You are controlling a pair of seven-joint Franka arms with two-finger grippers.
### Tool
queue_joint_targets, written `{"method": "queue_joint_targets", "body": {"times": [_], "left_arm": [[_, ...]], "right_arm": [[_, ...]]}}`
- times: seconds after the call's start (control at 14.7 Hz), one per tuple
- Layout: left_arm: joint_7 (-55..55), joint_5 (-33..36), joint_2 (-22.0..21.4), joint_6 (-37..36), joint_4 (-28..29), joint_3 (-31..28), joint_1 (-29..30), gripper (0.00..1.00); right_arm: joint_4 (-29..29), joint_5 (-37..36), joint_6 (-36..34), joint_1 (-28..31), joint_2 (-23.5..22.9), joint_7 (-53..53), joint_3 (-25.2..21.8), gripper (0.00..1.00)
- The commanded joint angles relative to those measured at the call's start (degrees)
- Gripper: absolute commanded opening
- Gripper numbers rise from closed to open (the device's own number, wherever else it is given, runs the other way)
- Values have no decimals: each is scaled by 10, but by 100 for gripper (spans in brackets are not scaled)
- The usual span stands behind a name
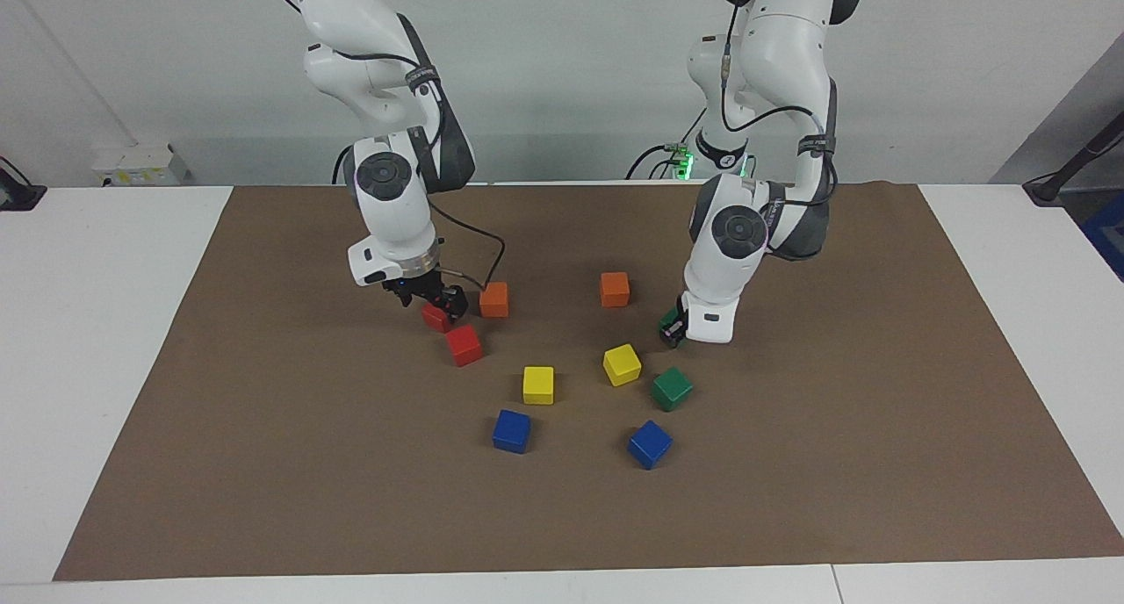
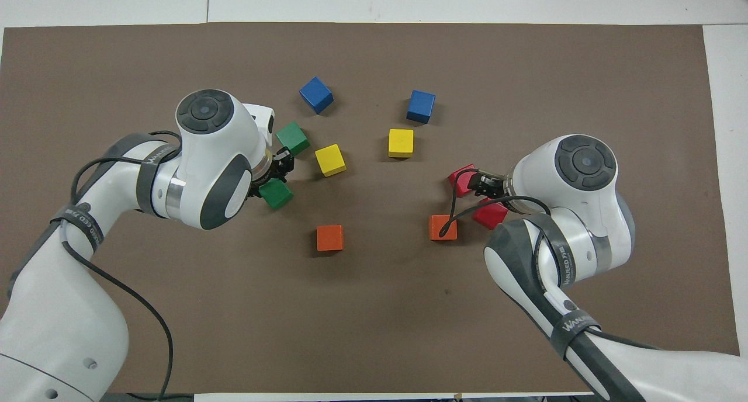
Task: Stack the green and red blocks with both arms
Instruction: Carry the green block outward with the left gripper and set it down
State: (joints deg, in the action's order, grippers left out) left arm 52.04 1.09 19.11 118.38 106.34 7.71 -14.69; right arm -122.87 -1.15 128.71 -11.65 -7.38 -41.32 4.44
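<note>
Brown mat (image 1: pixel 263 463) covers most of the table; its edges lie well clear of all the cubes. My left gripper (image 1: pixel 673 328) is closed on a green cube (image 2: pixel 276 193); the second green cube (image 1: pixel 672 388) sits beside a yellow cube (image 1: pixel 622 364). My right gripper (image 1: pixel 436 310) is open above a red cube (image 1: pixel 435 317), the other red cube (image 1: pixel 464 345) just beside it.

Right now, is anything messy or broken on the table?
Nothing stands out. All cubes but the green one held in the left gripper sit flat on the brown mat, none stacked. The left gripper is at a green cube, the right gripper at a red cube.
</note>
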Motion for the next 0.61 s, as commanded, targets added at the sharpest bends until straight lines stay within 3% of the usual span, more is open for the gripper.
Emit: {"method": "queue_joint_targets", "body": {"times": [0.0, 0.54], "left_arm": [[-108, 5, -36, -50, 1, 0, 41, 0], [-510, 9, -45, -47, 2, -4, 213, 0]], "right_arm": [[2, 27, -6, 3, -1, -4, 1, 100], [-10, 35, 1, 11, -2, -3, 1, 100]]}}
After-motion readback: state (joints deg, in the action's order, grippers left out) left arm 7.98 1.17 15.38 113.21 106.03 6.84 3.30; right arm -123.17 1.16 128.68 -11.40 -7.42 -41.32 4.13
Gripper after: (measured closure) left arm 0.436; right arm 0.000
